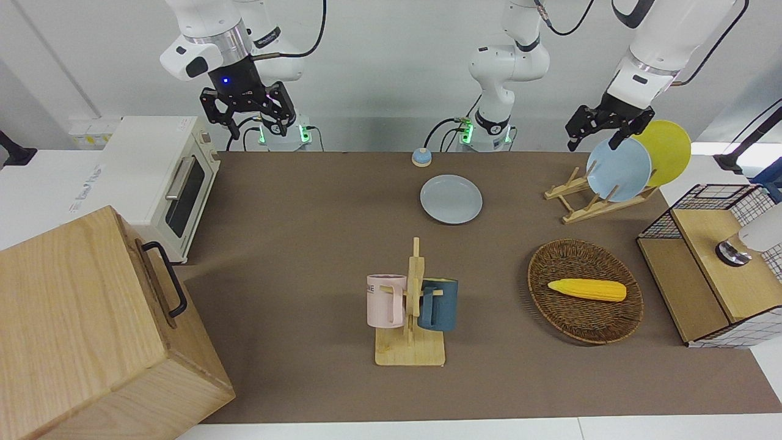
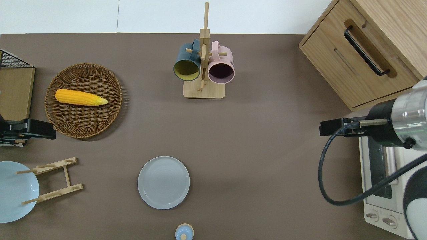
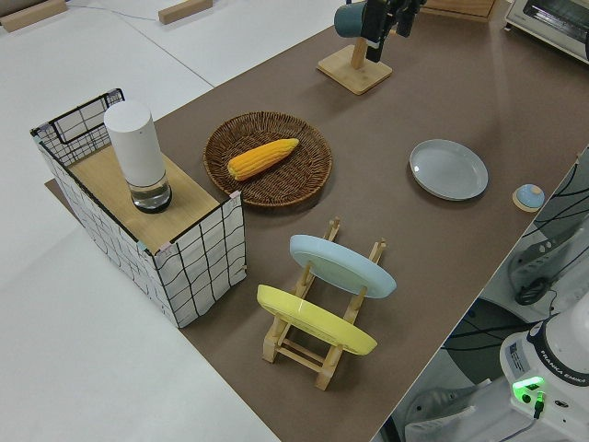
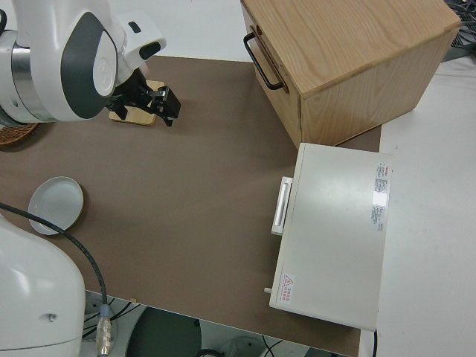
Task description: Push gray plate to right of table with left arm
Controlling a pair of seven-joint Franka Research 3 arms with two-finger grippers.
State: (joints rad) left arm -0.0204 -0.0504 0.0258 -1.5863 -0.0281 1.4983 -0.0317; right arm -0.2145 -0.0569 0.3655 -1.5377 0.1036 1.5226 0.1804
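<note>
Gray plate point(image 1: 451, 198) lay flat on the table point(image 1: 305, 244), near the robots' edge and midway along it, just beside a small blue-topped knob point(image 1: 421, 157). The left gripper point(image 1: 602, 128) hung in the air over the wooden plate rack point(image 1: 586, 198) toward the left arm's end, well apart from the plate, fingers parted and empty. The right arm was parked, its gripper point(image 1: 247, 110) open.
</note>
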